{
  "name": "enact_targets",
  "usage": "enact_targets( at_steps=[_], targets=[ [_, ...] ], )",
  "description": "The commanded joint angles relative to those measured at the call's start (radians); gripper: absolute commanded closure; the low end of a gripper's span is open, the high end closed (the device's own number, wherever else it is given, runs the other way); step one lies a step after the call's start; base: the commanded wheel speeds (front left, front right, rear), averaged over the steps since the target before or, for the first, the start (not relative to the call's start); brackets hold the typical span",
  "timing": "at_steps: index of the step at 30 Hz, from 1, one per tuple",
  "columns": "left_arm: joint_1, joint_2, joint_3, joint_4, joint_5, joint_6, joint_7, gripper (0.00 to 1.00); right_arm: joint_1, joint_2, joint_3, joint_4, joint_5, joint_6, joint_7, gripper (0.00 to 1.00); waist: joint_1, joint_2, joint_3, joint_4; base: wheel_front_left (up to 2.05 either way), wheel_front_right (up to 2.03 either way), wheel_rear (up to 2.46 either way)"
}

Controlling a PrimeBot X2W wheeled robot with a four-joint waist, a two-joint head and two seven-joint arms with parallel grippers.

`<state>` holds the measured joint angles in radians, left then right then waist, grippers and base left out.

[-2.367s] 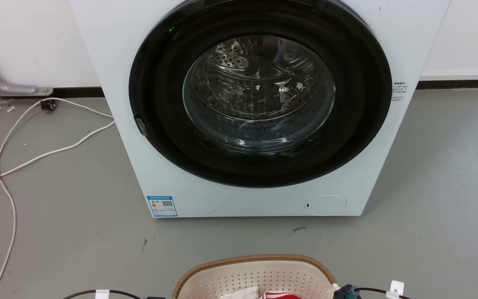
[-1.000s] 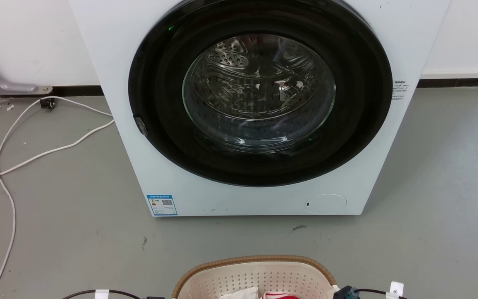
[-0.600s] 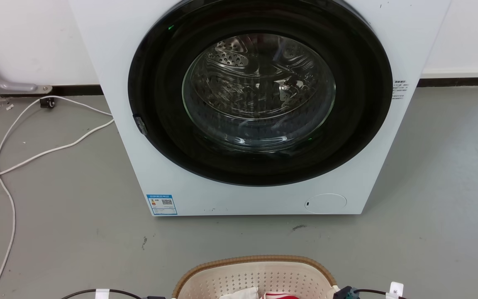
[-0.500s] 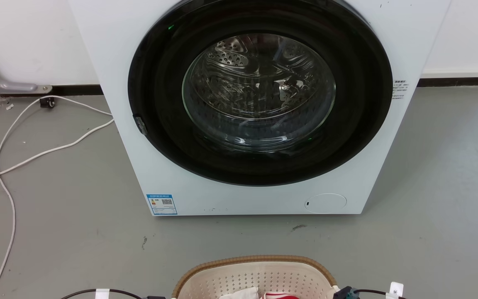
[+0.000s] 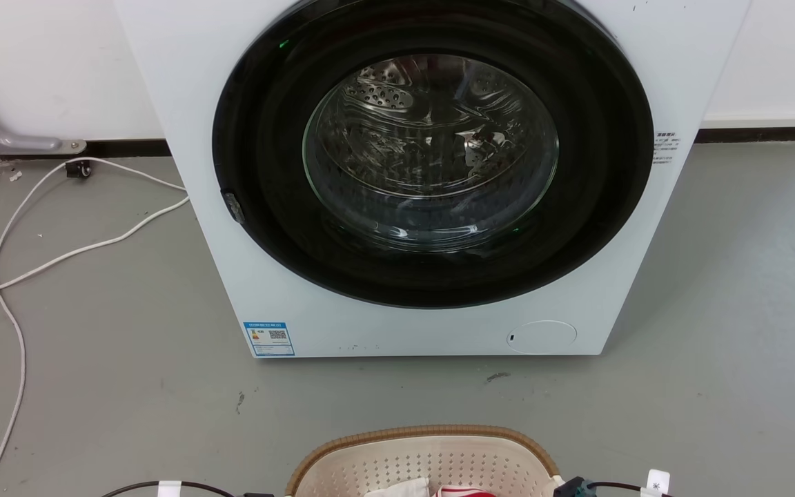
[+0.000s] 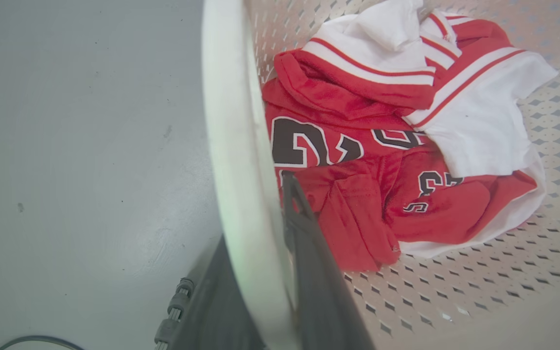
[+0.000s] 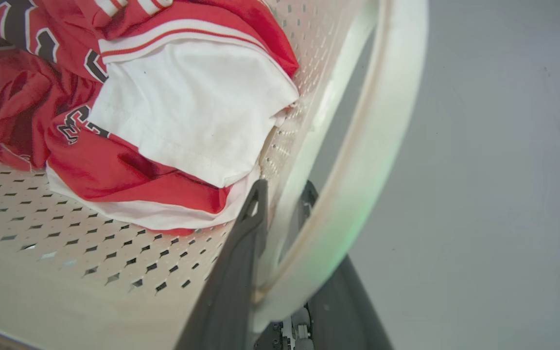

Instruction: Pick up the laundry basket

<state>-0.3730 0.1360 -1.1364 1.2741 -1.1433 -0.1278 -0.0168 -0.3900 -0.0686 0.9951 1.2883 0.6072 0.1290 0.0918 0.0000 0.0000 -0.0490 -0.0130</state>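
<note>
The cream perforated plastic laundry basket with a brown woven-look rim (image 5: 425, 459) is found at the bottom centre of the head view, cut off by the lower edge, on or just above the grey floor (image 5: 94, 359) in front of the white front-loading washing machine with a round black-framed glass door (image 5: 432, 172); whether its base has left the floor cannot be told. A crumpled red-and-white jersey with dark numerals (image 6: 358, 146) is seen lying in the basket, at the upper right of the left wrist view and the upper left of the right wrist view. In the left wrist view the left hand (image 6: 260, 228) is seen at the bottom centre, narrowed onto the left white loop handle (image 6: 234, 146), with one dark finger inside against the perforated wall and the other outside over the floor. In the right wrist view the right hand (image 7: 285, 194) is likewise closed across the right white loop handle (image 7: 382, 146), one finger inside and one outside. The grips are judged to be placed on opposite handles so that the load is shared and the basket is kept level, with the garment held in by the walls. The step in hand is judged to be the start of the lift, with both holds made. An even, simultaneous rise would be called for; an unequal one could tilt the basket or let a smooth handle slide through the fingers. A white cable (image 5: 59, 255) is noted at the left of the head view, well apart from the basket.
</note>
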Motion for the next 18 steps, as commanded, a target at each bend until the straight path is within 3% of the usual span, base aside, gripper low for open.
enact_targets(
  at_steps=[1, 18],
  targets=[
    [-0.018, 0.000, -0.004, -0.004, 0.000, -0.004, -0.010, 1.00, -0.001, 0.000, 0.011, 0.000, -0.003, 0.003, 0.001, 1.00, 0.0000, 0.0000, 0.000, 0.000, 0.00, 0.00, 0.00],
    [-0.025, -0.002, -0.019, -0.005, -0.016, -0.004, -0.014, 1.00, -0.005, -0.004, 0.022, 0.000, 0.006, 0.003, 0.004, 1.00, 0.0000, 0.0000, 0.001, -0.002, 0.00, 0.00, 0.00]
  ],
)
